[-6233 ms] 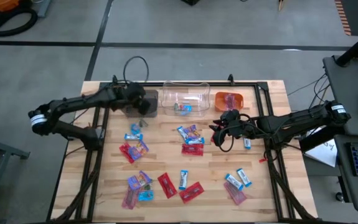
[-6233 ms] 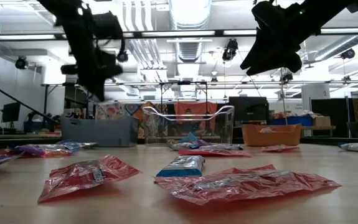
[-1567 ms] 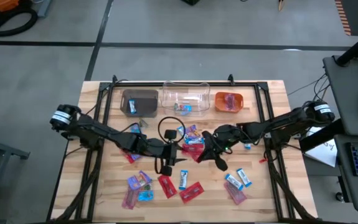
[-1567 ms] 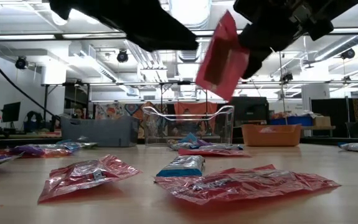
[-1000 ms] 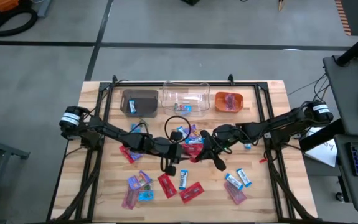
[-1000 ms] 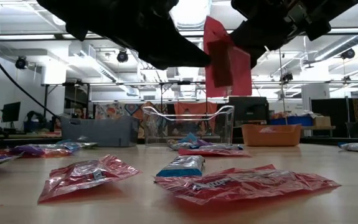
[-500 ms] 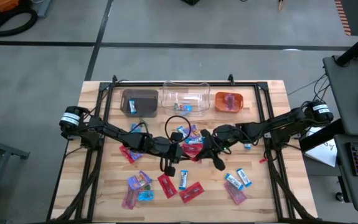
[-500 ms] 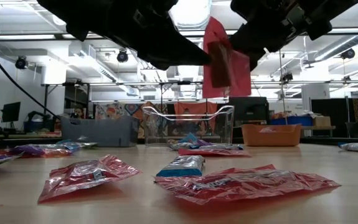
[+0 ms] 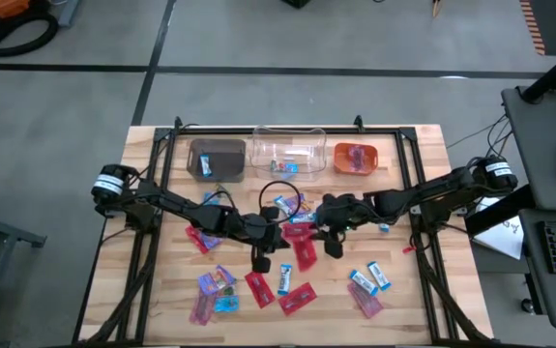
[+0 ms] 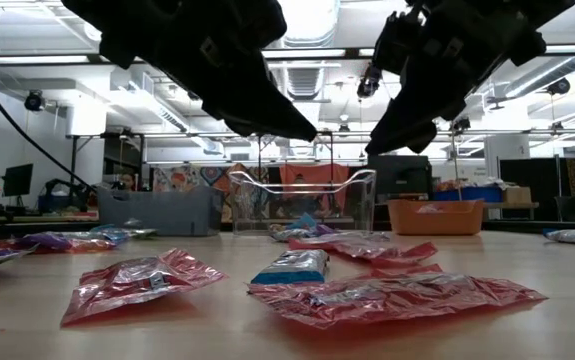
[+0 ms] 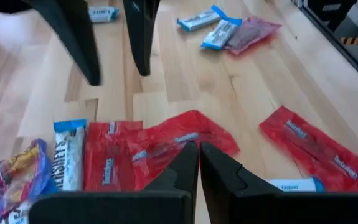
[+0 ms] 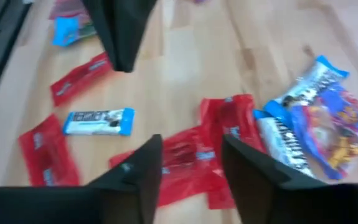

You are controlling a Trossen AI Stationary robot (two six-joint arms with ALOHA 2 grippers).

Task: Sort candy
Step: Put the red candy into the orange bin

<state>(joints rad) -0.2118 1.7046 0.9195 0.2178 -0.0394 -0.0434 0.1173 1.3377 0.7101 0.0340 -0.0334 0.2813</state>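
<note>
Wrapped candy lies scattered over the wooden table. One red candy (image 9: pixel 304 250) lies flat at mid-table, also in the low view (image 10: pixel 367 248), under both grippers. My left gripper (image 9: pixel 279 233) hangs shut just left of it and above it, with nothing between its fingers (image 11: pixel 198 163). My right gripper (image 9: pixel 324 230) hangs open just right of it, with nothing in its jaws (image 12: pixel 194 168). More red, blue-and-white and purple candies lie around (image 10: pixel 292 267).
Three bins stand along the far edge: brown (image 9: pixel 217 159), clear (image 9: pixel 287 155) with a few candies, and orange (image 9: pixel 356 158). Piles of candy lie near the front left (image 9: pixel 215 285) and front right (image 9: pixel 369 285). Two red candies and a blue-and-white one lie at the near middle.
My right gripper has opened and let go of the red candy that hung upright between the two grippers. The candy has fallen and now lies flat on the table below them. My left gripper has moved in from the left, and my right gripper has kept about its place above mid-table.
</note>
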